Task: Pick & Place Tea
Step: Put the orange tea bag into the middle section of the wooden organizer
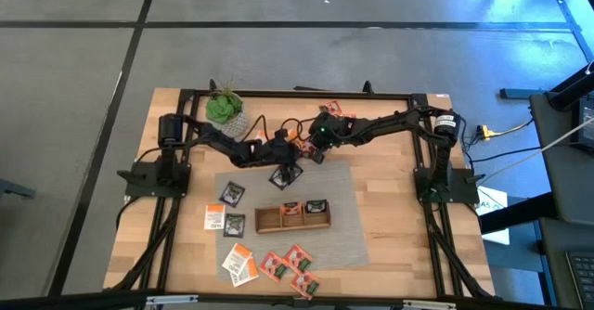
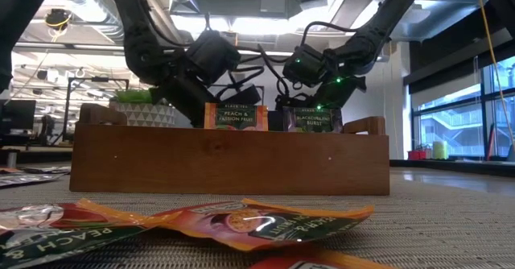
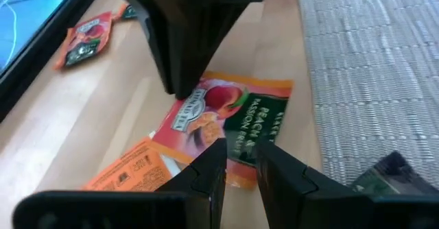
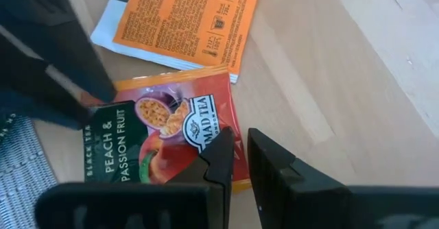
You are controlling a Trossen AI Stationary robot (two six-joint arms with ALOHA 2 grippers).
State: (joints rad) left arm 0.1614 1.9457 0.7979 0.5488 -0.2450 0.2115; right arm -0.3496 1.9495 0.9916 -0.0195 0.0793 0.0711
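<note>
Wooden counter [image 1: 390, 236]: at twelve o'clock, both jaws nearly together, empty, above a light, slippery peach sachet [image 4: 164, 136]; we'd pinch its edge.

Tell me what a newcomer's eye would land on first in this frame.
Both arms crowd together at the table's far middle: the left hand and right hand hover over the same peach and passion fruit sachet on bare wood, beside an orange-backed sachet. Nearer the front, the wooden tray already holds two sachets standing upright, with loose tea sachets scattered on the grey mat.
</note>
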